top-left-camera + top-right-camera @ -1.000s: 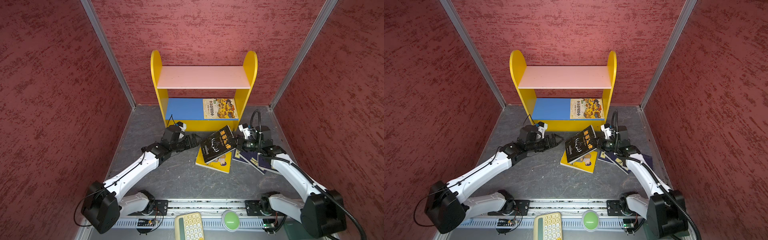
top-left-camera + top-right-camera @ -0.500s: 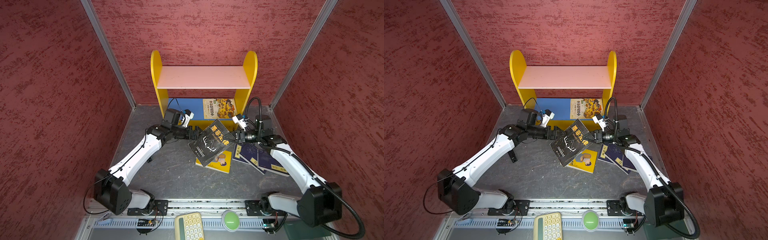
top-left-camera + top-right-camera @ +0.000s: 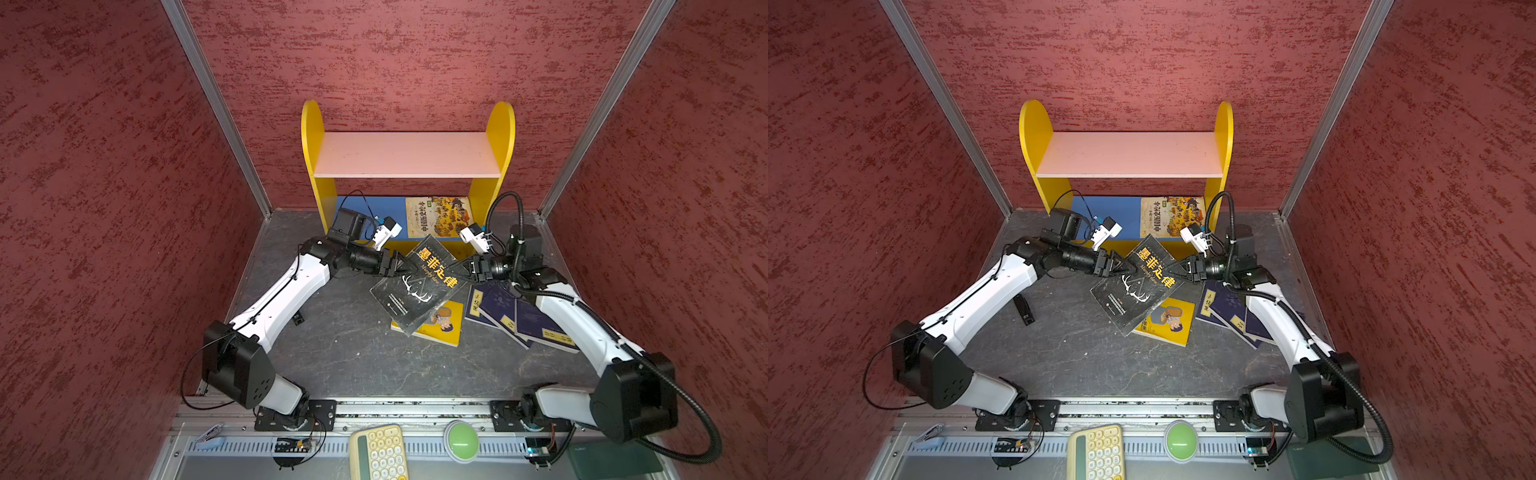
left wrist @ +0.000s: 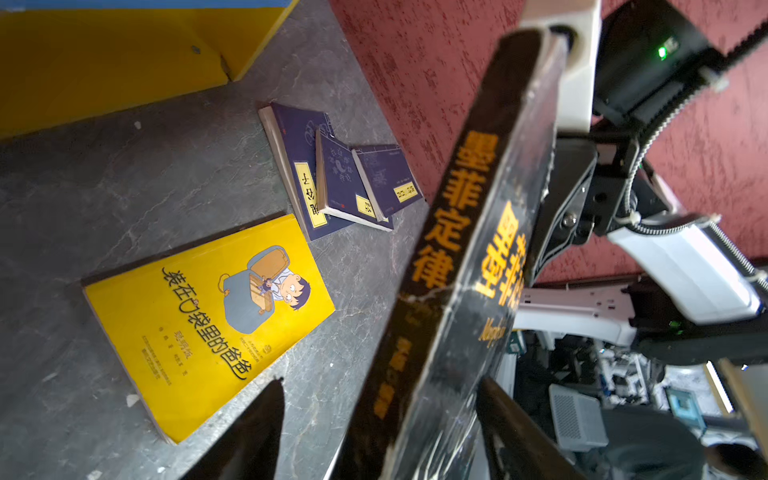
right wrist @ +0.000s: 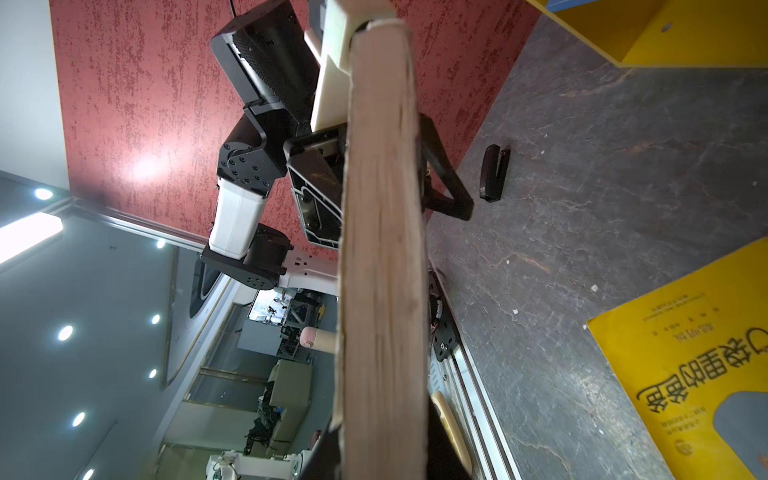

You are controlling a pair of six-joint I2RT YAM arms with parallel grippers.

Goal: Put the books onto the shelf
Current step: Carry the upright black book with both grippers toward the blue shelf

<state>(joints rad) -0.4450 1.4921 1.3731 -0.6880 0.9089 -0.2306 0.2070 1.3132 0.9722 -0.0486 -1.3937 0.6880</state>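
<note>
Gripping one edge of the raised, tilted black paperback with orange characters [image 3: 419, 286], your right gripper [image 3: 461, 268] is clamped tight; your left gripper [image 3: 404, 267] straddles the opposite edge, jaws apart, with a gap at one finger [image 4: 257, 419]; just behind stands the yellow-sided wooden shelf [image 3: 313, 137], the cream illustrated book [image 3: 438, 216] on its blue lower board; beneath lies the yellow cartoon paperback [image 3: 446, 328]; three navy yellow-labelled paperbacks [image 3: 496, 307] overlap under your right arm; a small black oblong object [image 3: 1022, 309] lies by your left arm

I'm looking into a booth of red textured walls [image 3: 415, 50] over a dark grey marbled floor [image 3: 353, 353], with silver posts [image 3: 216, 104] in the far corners. In the right wrist view, ceiling spotlights [image 5: 65, 332] glow in a room beyond.
</note>
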